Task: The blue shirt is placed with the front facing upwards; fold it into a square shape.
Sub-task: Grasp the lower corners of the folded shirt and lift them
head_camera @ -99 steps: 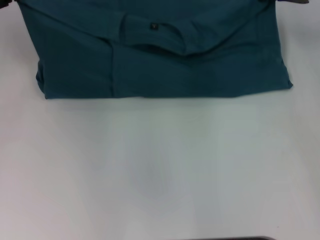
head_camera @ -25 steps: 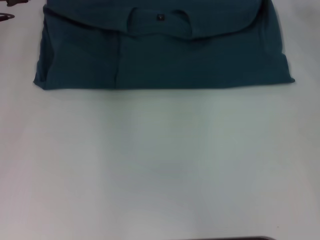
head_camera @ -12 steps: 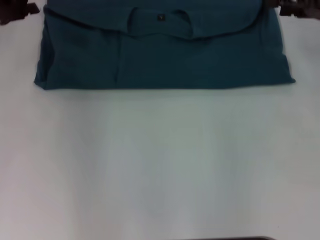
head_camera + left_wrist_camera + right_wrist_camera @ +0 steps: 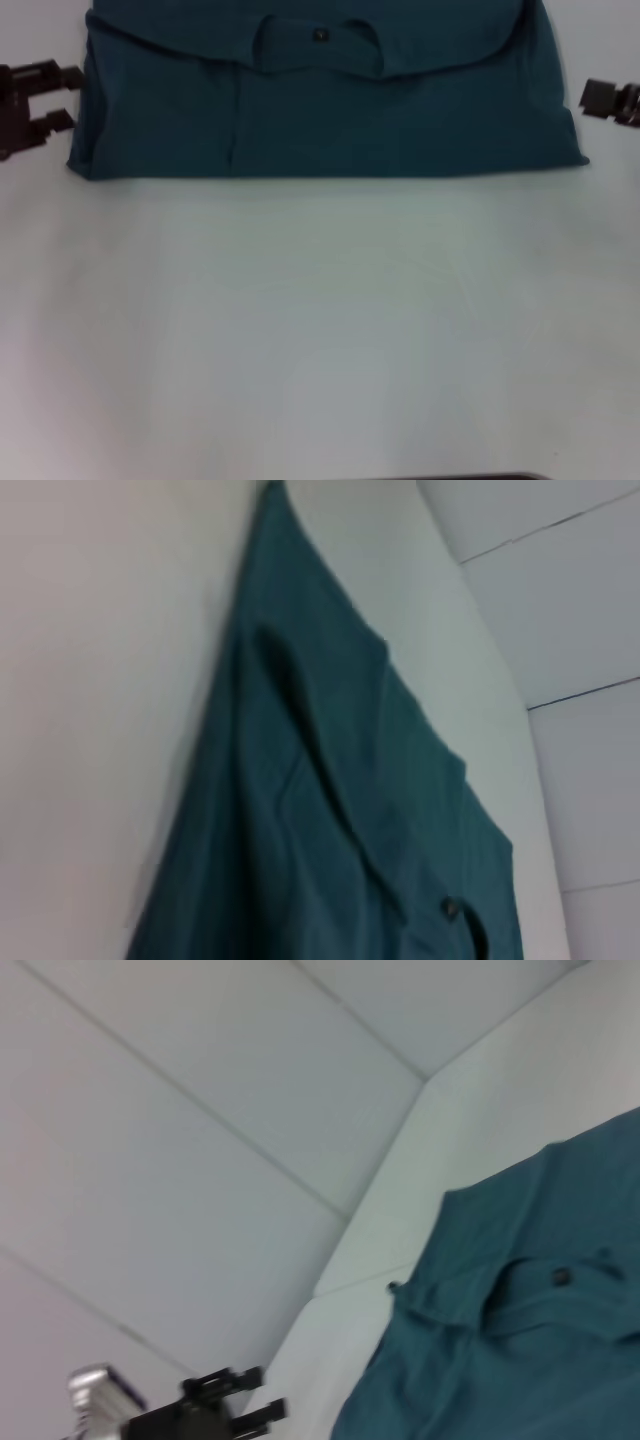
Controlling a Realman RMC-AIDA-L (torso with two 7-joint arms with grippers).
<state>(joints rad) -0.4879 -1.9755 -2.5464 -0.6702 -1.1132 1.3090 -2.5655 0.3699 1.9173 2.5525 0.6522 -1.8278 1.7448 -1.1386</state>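
Note:
The blue shirt (image 4: 400,120) lies on the white table (image 4: 320,330) at the far side, folded into a wide flat band. Its collar (image 4: 320,55) faces up with a small dark label (image 4: 320,35). No lettering shows. My left gripper (image 4: 68,98) is open just off the shirt's left edge, with nothing between its fingers. The right wrist view shows it too, left gripper (image 4: 268,1392), with its fingers apart. My right gripper (image 4: 605,98) hangs just off the shirt's right edge and only a black part of it shows. The left wrist view looks along the shirt (image 4: 330,830).
Bare white tabletop stretches from the shirt's near edge toward me. A dark strip (image 4: 460,477) shows at the bottom edge of the head view. Pale wall panels (image 4: 200,1110) stand behind the table.
Both grippers have come down from the shirt's far corners and now sit beside its left and right edges. The shirt has settled flat and has not moved in the last second.

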